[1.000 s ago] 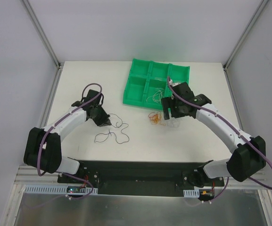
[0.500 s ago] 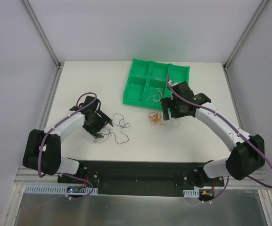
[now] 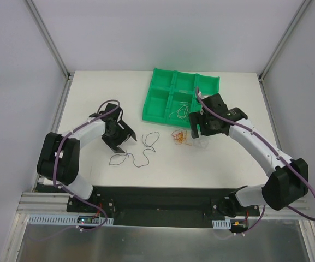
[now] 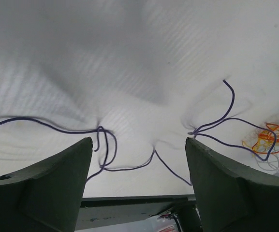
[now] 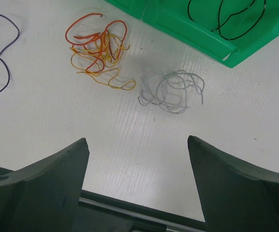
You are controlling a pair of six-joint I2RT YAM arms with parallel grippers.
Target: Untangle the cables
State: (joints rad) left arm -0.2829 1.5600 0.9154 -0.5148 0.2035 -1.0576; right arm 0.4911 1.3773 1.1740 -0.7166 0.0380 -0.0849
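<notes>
Top external view: the cables lie in four groups. A dark wire (image 4: 102, 130) sprawls in loose curls on the white table (image 3: 91, 90), directly under my left gripper (image 4: 138, 142). Whether it is one strand or two, I cannot tell. A red and orange bundle (image 5: 98, 48) sits just in front of the green tray (image 3: 148, 97), clear of its wall. A white bundle (image 5: 170, 89) lies just beside it, apart from it. More strands, including a black wire (image 5: 219, 21), rest inside a near compartment of the tray.

Handling, as judged:
- Each strand is very light, limp and springy. It should hold its curl and drag its neighbours when pulled.
- The strands are hair-thin, so the pads must close fully to hold one.
- Take hold at a free end or an outer loop, never in the middle of a knot.
- In the red and orange bundle, the red arc at the top edge is the most exposed.
- Pull slowly and low. A snatch may tighten the snarl or flick it away.

My left jaws stand wide apart and empty, astride the dark wire. My right gripper (image 5: 137, 140) hovers above the coloured and white bundles, jaws spread and holding nothing.
</notes>
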